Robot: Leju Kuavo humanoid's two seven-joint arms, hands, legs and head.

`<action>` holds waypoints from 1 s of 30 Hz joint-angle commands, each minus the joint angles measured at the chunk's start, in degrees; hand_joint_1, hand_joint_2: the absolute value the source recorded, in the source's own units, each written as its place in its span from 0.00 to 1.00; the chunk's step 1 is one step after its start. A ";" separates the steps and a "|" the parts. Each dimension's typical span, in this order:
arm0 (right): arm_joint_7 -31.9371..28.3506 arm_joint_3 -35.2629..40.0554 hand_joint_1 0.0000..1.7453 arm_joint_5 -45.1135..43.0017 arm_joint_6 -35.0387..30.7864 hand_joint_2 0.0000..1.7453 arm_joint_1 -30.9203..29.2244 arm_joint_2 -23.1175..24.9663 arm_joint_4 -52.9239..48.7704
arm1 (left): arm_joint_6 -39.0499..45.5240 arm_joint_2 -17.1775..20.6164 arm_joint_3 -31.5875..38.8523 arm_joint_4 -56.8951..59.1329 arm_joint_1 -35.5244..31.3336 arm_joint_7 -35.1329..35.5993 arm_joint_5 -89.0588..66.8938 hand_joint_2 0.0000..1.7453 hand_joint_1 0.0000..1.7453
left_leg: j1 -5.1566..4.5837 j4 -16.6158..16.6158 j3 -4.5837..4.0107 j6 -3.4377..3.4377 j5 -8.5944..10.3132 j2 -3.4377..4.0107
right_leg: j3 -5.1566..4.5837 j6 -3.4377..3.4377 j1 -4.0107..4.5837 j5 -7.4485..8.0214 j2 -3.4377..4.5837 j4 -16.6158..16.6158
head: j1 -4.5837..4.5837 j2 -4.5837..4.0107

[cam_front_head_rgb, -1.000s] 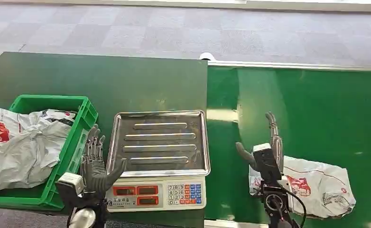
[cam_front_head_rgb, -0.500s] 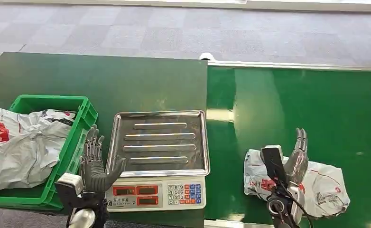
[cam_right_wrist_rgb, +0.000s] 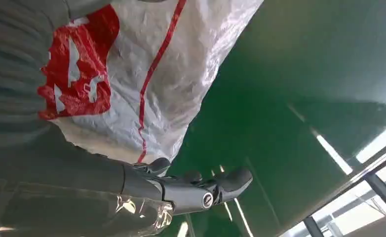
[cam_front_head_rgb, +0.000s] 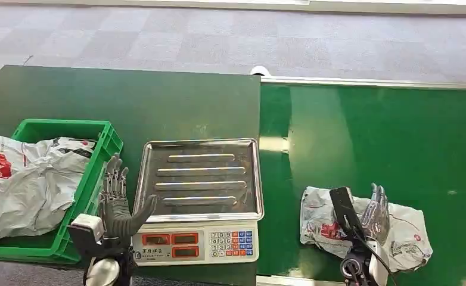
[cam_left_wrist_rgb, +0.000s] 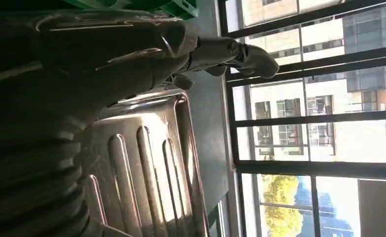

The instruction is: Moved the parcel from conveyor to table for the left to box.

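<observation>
I see the parcel [cam_front_head_rgb: 362, 229], a crumpled white bag with red print, lying on the green conveyor [cam_front_head_rgb: 397, 143], near its front edge and well apart from the desk [cam_front_head_rgb: 123, 101]; my right robot hand [cam_front_head_rgb: 375, 213] is moving over it, fingers held straight out past the plastic and spread rather than curled, so it does not grip the bag; in the right wrist view the bag [cam_right_wrist_rgb: 146, 74] sits right against the palm; my left robot hand [cam_front_head_rgb: 118, 199] stands upright with fingers wide and holds nothing, between the green crate [cam_front_head_rgb: 102, 158] and the steel scale [cam_front_head_rgb: 201, 179]; the crate carries more white bags [cam_front_head_rgb: 34, 185].
</observation>
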 commanded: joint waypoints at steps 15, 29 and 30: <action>1.92 -14.10 0.00 9.33 -8.48 1.00 -2.61 0.11 5.32 | 0.53 -0.47 2.37 0.75 0.52 0.07 -1.00 1.00 0.00 | -0.01 -0.04 0.07 0.10 0.00 0.05 | 0.07 -0.10 0.02 0.04 0.01 -0.08 | 0.00 0.00; 2.06 -15.79 0.00 10.40 1.22 1.00 -0.18 1.24 0.94 | -0.63 -0.53 2.49 1.75 -0.36 0.15 -1.68 1.00 0.00 | -0.02 -0.04 0.06 0.08 0.01 0.02 | 0.05 -0.12 0.01 0.02 -0.02 -0.05 | 0.00 0.00; 2.76 -15.19 0.00 10.40 3.35 1.00 -0.05 1.23 0.59 | -0.63 -0.37 2.63 1.76 -0.37 0.15 -1.58 1.00 0.00 | 0.00 -0.03 0.06 0.07 0.00 0.04 | 0.05 -0.11 0.02 0.02 0.00 -0.04 | 0.00 0.00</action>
